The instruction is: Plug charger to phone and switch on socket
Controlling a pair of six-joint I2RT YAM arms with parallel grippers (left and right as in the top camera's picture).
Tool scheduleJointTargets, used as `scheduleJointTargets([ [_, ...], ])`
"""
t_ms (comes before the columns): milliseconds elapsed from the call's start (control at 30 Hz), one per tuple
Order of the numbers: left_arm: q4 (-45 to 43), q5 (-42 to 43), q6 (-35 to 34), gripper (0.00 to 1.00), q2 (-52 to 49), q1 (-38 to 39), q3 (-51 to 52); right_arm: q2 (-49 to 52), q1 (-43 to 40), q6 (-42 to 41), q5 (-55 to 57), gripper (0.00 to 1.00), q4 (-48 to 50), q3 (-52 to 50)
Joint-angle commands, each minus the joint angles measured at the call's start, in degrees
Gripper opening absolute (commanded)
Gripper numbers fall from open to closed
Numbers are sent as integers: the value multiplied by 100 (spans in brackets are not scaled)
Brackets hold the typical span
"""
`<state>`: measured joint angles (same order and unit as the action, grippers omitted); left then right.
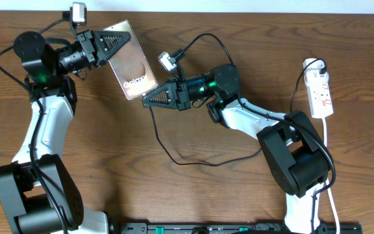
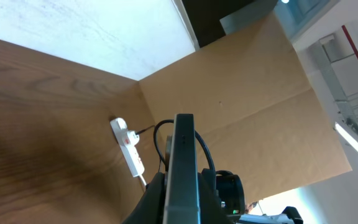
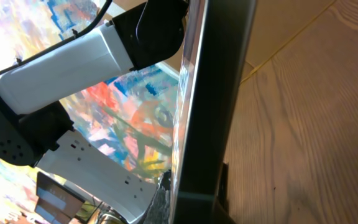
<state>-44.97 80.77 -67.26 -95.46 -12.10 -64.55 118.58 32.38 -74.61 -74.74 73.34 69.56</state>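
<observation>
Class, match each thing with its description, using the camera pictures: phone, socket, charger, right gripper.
Things:
1. phone
2. socket
3. charger
4. right gripper

Descriptions:
A. white, near the right edge of the table
B. tips by the phone's lettered end
C. black cable looping across the table
D. gripped by the left gripper

Pairs: 1-D, 2-A, 3-C, 4-B
</observation>
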Motion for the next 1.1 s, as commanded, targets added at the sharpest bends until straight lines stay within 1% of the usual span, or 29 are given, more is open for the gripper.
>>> scheduleJointTargets([
  [0,-11,452,66,7,127,157,-55,-15,-20,9,992,1,37,72],
  [333,-11,452,66,7,127,155,-55,-15,-44,-31,1174,1,9,72],
  [533,-11,382,83,7,127,151,-55,-15,-96,-33,1327,1,-518,72],
  [767,-9,507,256,7,127,153,-55,-15,-188,-35,1335,1,-531,72],
  [867,-7,544,249,7,127,153,-55,-15,-210,-28,1331,1,-428,72],
  [1067,-9,538,37,8,127,153,-55,-15,-212,101,964,1,225,72],
])
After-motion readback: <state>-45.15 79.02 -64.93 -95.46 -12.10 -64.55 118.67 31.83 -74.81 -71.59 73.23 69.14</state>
